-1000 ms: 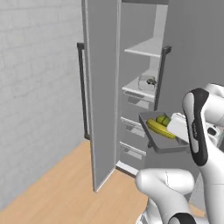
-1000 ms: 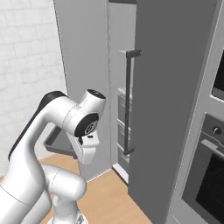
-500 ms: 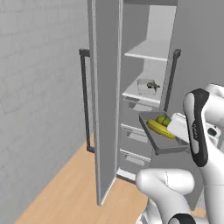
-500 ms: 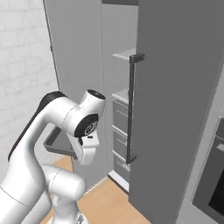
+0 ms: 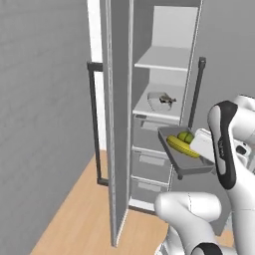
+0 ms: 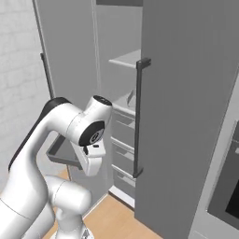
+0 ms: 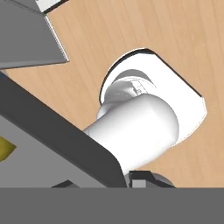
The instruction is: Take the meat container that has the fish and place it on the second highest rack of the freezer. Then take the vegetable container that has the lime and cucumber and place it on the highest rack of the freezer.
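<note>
I'm holding the vegetable container (image 5: 185, 155) clamped in the gripper (image 5: 203, 149), fingers closed on its rim | lime (image 5: 186, 136) and cucumber (image 5: 182, 146) are lying inside it | beyond, the fish (image 5: 166, 99) is sitting on the second highest rack (image 5: 158, 109) of the open freezer (image 5: 149, 99), highest rack (image 5: 162, 60) above.

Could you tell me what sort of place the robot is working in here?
Most likely a home kitchen: a tall grey freezer stands open with shelves and drawers, a black-glass wall oven sits beside it, and the floor is wood.
</note>
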